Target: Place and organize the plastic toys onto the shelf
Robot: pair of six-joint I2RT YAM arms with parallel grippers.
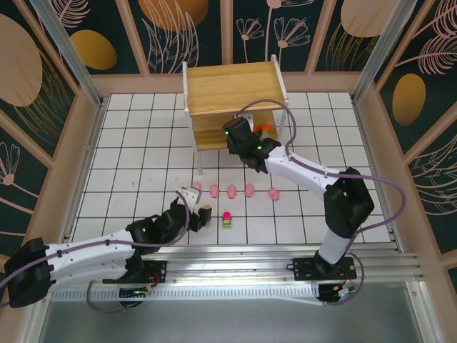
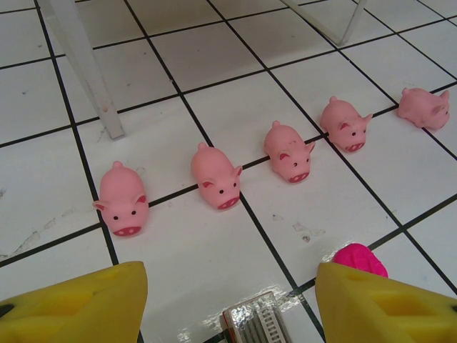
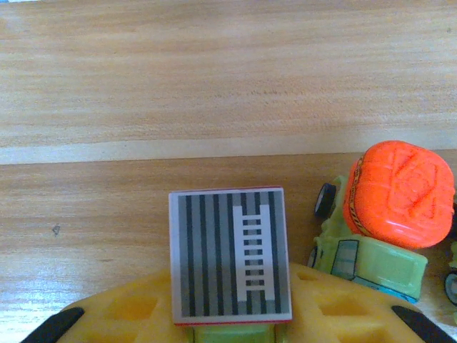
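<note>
**Wood under the wheels: setting a truck on the lower board**

My right gripper is at the lower board of the shelf, with a striped-top truck between its pads. Whether they press it or have let go, I cannot tell. To do this step well, I think the truck should sit flat on the wood, just beside the orange-topped truck without pushing it. Then I should draw straight back. My left gripper hangs part open, low over the counter.

The count: five pink pigs in one row on the counter. Three trucks are at the shelf, counting a third truck cut by the right edge. Two are on the counter, a pink-topped one and a striped one between my left fingers.
</note>
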